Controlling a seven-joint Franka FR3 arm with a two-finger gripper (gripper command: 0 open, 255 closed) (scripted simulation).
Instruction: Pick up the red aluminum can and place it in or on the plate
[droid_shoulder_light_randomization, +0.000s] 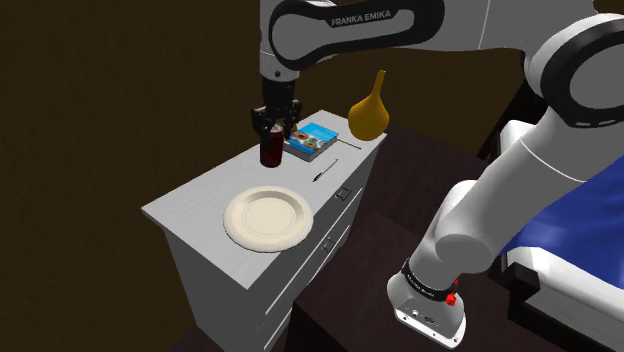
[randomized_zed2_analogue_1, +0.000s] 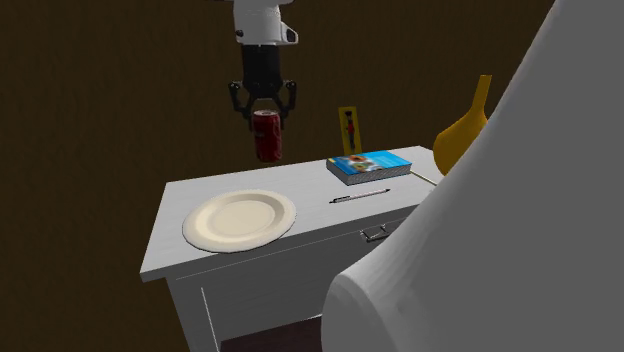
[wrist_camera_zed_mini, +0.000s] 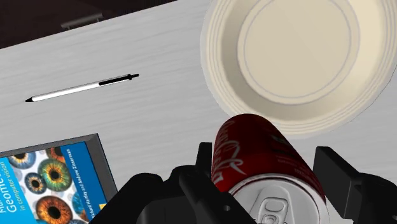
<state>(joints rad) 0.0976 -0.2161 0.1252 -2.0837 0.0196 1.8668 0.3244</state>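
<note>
A dark red can (droid_shoulder_light_randomization: 272, 147) hangs a little above the white dresser top, gripped near its top by my black gripper (droid_shoulder_light_randomization: 272, 128), which is shut on it. From the second exterior view the can (randomized_zed2_analogue_1: 267, 137) is clear of the surface, under the gripper (randomized_zed2_analogue_1: 265, 115). A cream plate (droid_shoulder_light_randomization: 236, 228) lies on the dresser straight below the can in the shoulder view. Looking down from the wrist, the can (wrist_camera_zed_mini: 254, 153) sits between the fingers of the gripper (wrist_camera_zed_mini: 270, 184), and the plate (wrist_camera_zed_mini: 216, 57) lies just beyond it.
A blue book with eye pictures (droid_shoulder_light_randomization: 312, 138), (randomized_zed2_analogue_1: 370, 167) and a pen (randomized_zed2_analogue_1: 358, 196), (wrist_camera_zed_mini: 83, 89) lie on the dresser top (droid_shoulder_light_randomization: 190, 205). A yellow vase (droid_shoulder_light_randomization: 368, 110) stands at the far corner, with an upright yellow card (randomized_zed2_analogue_1: 348, 130) behind the book. A bed (droid_shoulder_light_randomization: 590, 230) is at the shoulder view's right.
</note>
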